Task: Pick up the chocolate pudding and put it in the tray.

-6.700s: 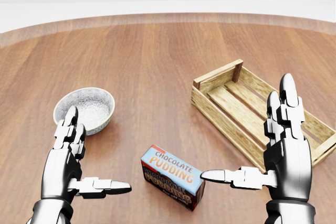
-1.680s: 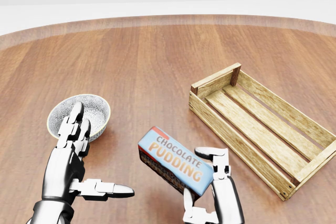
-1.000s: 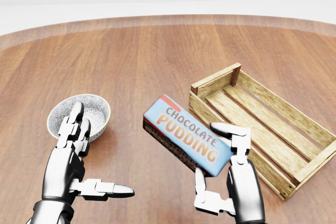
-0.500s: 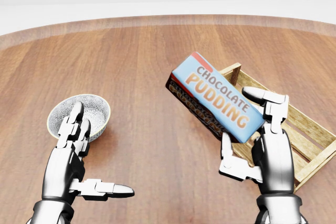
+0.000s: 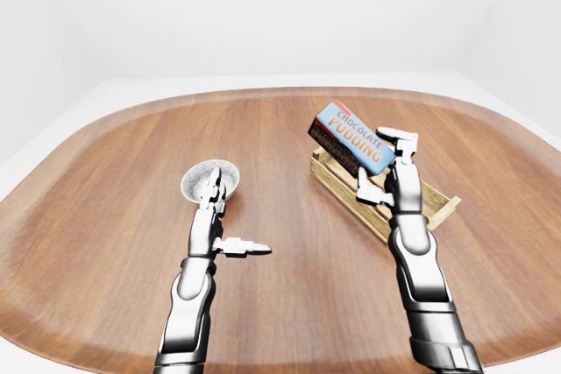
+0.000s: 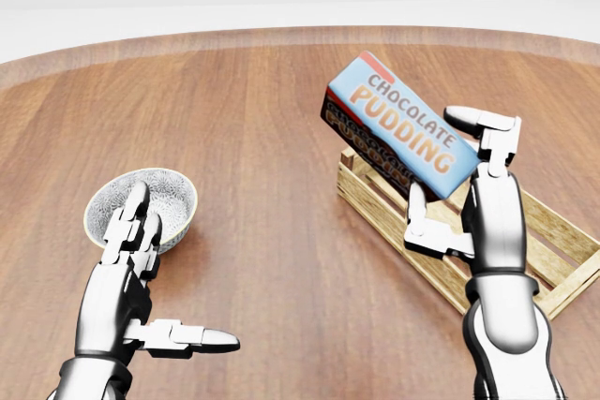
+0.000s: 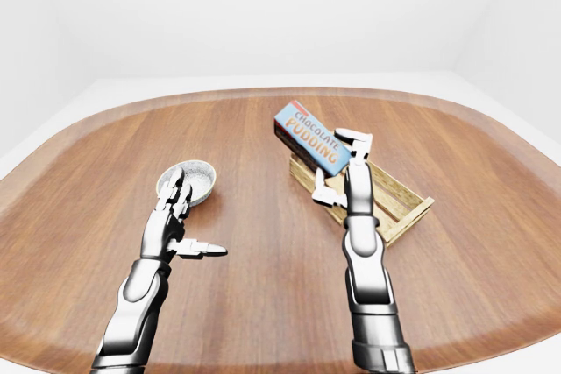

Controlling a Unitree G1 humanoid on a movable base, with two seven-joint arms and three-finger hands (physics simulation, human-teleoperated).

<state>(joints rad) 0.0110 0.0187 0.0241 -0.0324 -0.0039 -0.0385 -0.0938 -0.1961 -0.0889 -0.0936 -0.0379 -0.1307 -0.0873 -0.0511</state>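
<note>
A: Where was the chocolate pudding (image 6: 405, 125) at that moment?

B: Up off the counter (image 6: 262, 119), tilted, its blue lettered face toward the head camera. In the head view it overlapped the upper-left corner of the tray (image 6: 553, 231), the wooden slatted crate at the right.

A: And what held it?

B: The right hand (image 6: 469, 196). Its fingers (image 6: 480, 123) were clamped on the box's lower-right end, one finger over the top edge and the thumb below.

A: Was the box touching the tray?

B: I could not tell from these views; it appeared held in the air above the corner.

A: The other hand?

B: The left hand (image 6: 131, 278) stood at the lower left of the head view, fingers spread and holding nothing, thumb pointing right. Just above it sat a speckled bowl (image 6: 141, 205), upright on the wood.
</note>
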